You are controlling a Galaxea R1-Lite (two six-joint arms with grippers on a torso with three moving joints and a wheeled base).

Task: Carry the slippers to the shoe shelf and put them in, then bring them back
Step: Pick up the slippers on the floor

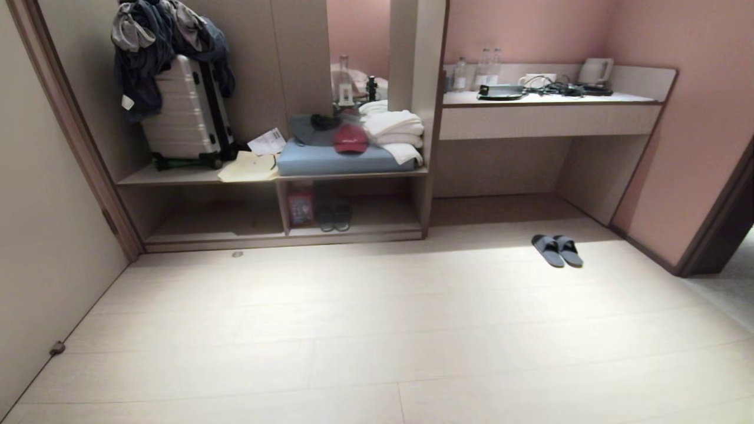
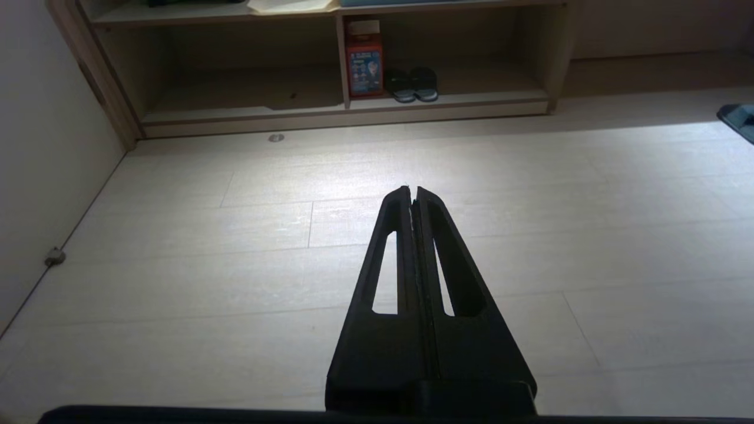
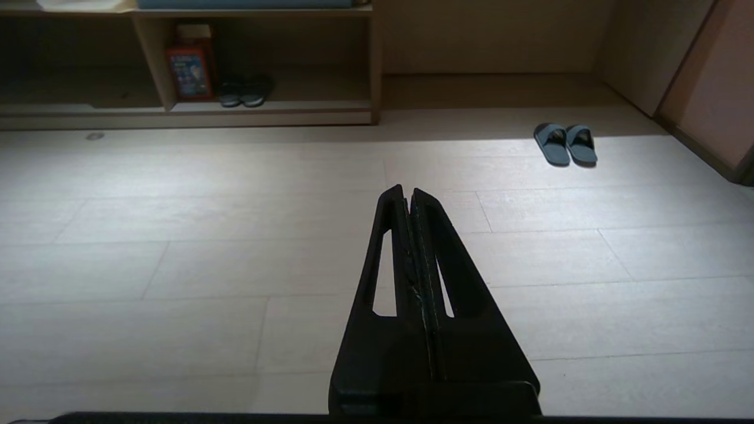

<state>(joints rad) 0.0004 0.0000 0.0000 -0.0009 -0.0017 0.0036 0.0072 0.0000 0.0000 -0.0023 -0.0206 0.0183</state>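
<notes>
Right wrist view shows the right gripper [image 3: 409,189] with its jaws pressed together and nothing between them, held above bare pale floor [image 3: 235,247]. The slippers [image 3: 565,143] lie side by side on that floor, well ahead of the jaw tips and off to the robot's right, in front of the recess under the counter [image 1: 548,100]. The shoe shelf [image 3: 372,65] stands well ahead of the jaws too, on the other side, its upright divider parting two low compartments. In the compartment nearer the slippers, a red box [image 3: 188,69] leans against the divider and a darker pair of slippers [image 3: 242,93] sits just beside it.

From the left wrist camera, the left gripper [image 2: 412,189] also has its jaws together and empty over the floor, with the shelf far in front of the tips and one grey-blue slipper just showing at the frame edge. Neither arm appears in the head view, where a suitcase [image 1: 185,109], folded towels [image 1: 393,132] and a red cap [image 1: 350,139] rest on the shelf top.
</notes>
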